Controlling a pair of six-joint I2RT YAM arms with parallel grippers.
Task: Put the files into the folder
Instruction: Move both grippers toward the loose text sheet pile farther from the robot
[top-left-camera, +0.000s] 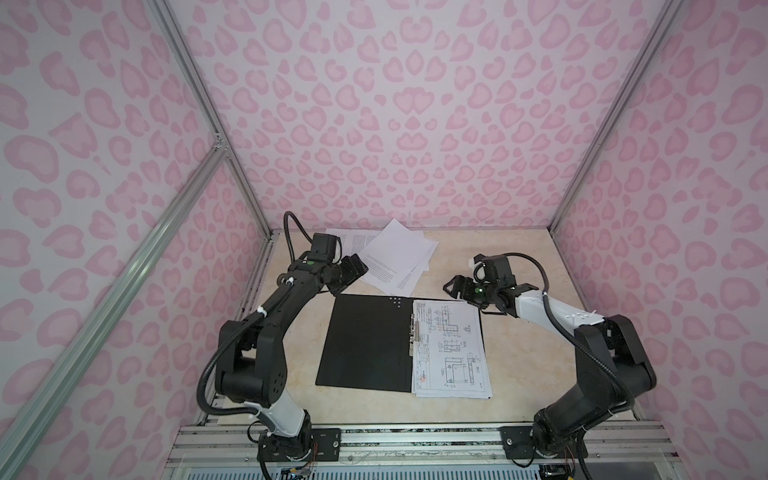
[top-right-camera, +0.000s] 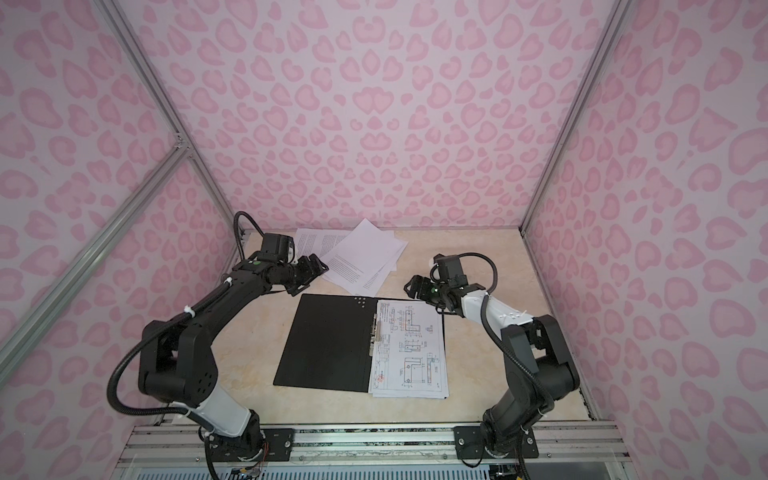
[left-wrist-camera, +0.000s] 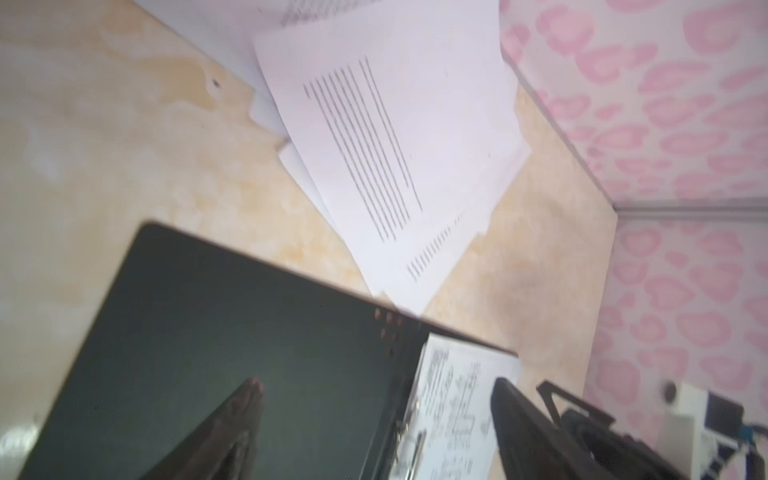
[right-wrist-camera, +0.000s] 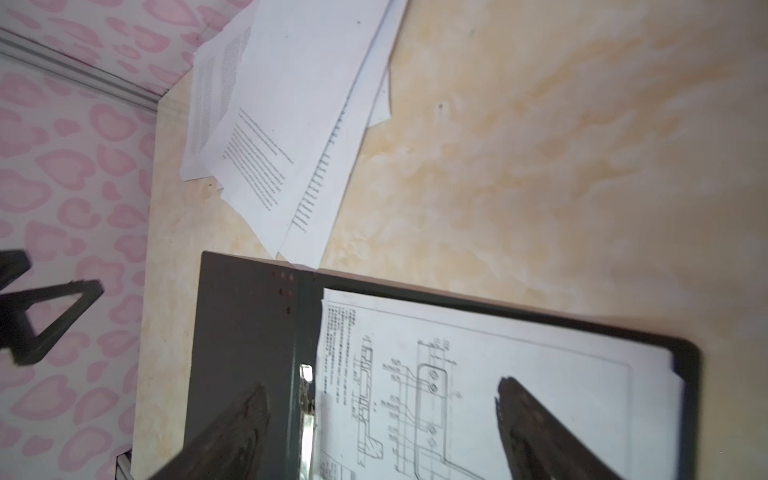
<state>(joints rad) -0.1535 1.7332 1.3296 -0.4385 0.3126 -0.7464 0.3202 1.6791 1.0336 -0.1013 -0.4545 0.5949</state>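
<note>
Jaws spread and empty on my left gripper (top-left-camera: 353, 271) and right gripper (top-left-camera: 451, 286), I judge ready for paper; the folder (top-left-camera: 365, 340) lies open below them, the files (top-left-camera: 399, 253) heaped just beyond the left one.

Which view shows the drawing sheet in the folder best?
A top view: the whole drawing sheet lies unobstructed on the folder. Right wrist shows it closer but cropped; left wrist shows only a blurred corner.
</note>
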